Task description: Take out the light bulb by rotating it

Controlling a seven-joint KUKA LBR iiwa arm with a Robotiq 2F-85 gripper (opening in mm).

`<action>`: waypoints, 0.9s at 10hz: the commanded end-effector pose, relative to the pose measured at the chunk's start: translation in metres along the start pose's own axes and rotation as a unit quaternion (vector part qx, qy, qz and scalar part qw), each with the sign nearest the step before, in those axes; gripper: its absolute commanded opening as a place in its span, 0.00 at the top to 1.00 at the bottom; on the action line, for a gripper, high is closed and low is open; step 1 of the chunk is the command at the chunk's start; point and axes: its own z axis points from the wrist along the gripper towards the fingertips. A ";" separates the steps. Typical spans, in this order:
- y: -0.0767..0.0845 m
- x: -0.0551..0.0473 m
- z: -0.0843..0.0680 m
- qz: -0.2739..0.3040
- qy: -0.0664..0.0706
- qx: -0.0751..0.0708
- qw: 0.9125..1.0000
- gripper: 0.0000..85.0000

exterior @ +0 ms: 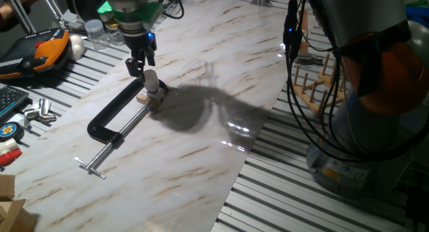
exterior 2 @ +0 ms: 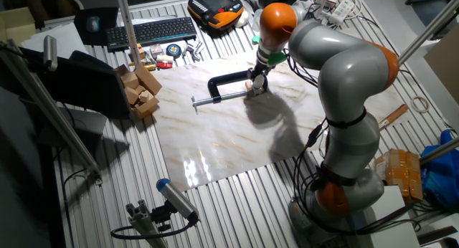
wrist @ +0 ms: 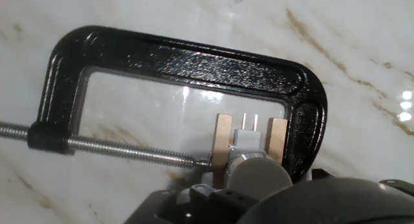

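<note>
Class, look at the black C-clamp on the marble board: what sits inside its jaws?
Inside the C-clamp, a white socket is pinched between two small wooden pieces by the screw, and the light bulb stands in it. The hand hangs just above. The socket's two metal pins show in the hand view.

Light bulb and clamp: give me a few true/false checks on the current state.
1. The light bulb sits in a white socket clamped between two wooden pieces on the marble board. True.
2. The black C-clamp lies far from the wooden pieces, not touching them. False: the wooden pieces sit between the clamp's jaw and its screw tip in the hand view.
3. The gripper is directly above the bulb. True.
4. The clamp's screw handle points toward the keyboard. False: in the other fixed view it points toward the front of the board, away from the keyboard.
5. The bulb lies loose on the board beside the clamp. False: it stands upright in the socket.
</note>
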 end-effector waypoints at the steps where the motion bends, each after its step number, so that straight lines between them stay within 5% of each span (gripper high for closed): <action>1: 0.000 0.000 -0.001 0.156 0.014 0.009 0.988 0.20; 3: 0.000 -0.001 0.000 0.240 0.034 0.003 0.970 0.20; 5: 0.000 -0.001 0.000 0.305 0.048 0.014 0.951 0.20; 8: -0.001 -0.001 0.000 0.367 0.052 0.017 0.929 0.20; 9: -0.001 0.000 0.000 0.391 0.053 0.021 0.919 0.00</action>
